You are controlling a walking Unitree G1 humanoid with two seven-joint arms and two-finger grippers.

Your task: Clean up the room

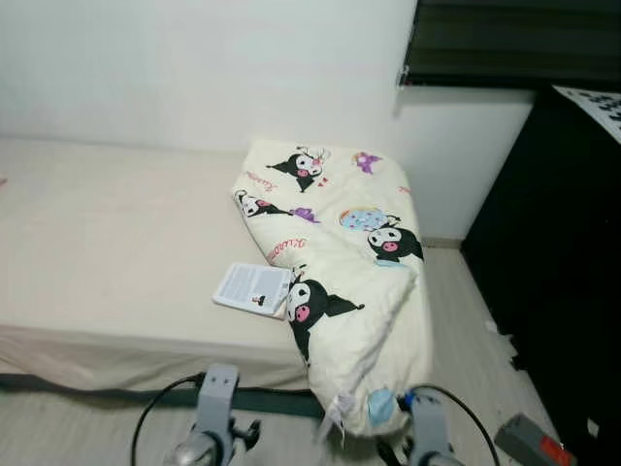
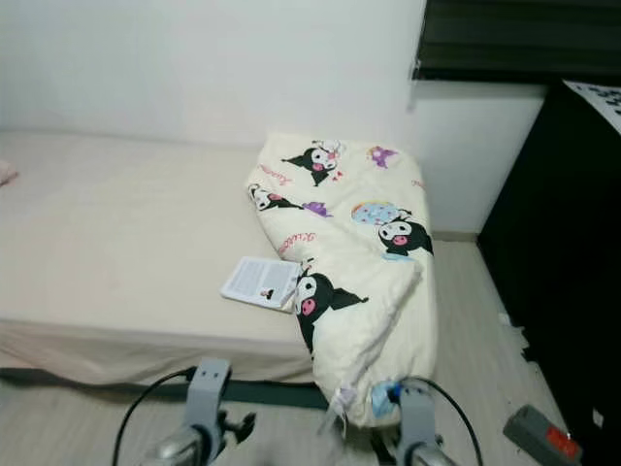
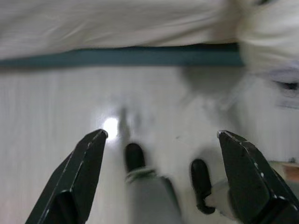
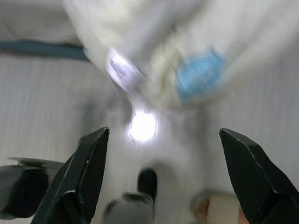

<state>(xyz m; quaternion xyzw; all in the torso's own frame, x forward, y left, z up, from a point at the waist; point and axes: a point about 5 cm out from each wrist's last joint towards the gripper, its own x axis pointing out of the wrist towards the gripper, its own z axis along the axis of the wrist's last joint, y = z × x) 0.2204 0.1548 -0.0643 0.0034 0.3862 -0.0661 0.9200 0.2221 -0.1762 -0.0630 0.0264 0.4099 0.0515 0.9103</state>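
The blanket (image 1: 340, 282) is soft, puffy cloth with cartoon prints. The bed (image 1: 107, 252) has a smooth matt cloth sheet. The booklet (image 1: 252, 288) is paper. The floor (image 3: 56, 107) is shiny.

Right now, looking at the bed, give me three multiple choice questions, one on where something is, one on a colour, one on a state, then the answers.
1. Where does the booklet lie?
A. On the floor
B. On the mattress, against the quilt's edge
C. On the black cabinet

2. What colour is the quilt's ground?
A. Cream
B. Red
C. Dark green

3. How do both tools stand?
A. Shut on the quilt
B. Shut on the booklet
C. Open, holding nothing

Answers: 1 B, the booklet rests on the bare mattress touching the quilt. 2 A, the quilt is cream with black cartoon figures. 3 C, the left tool and the right tool show fingers spread over the floor with nothing between them.
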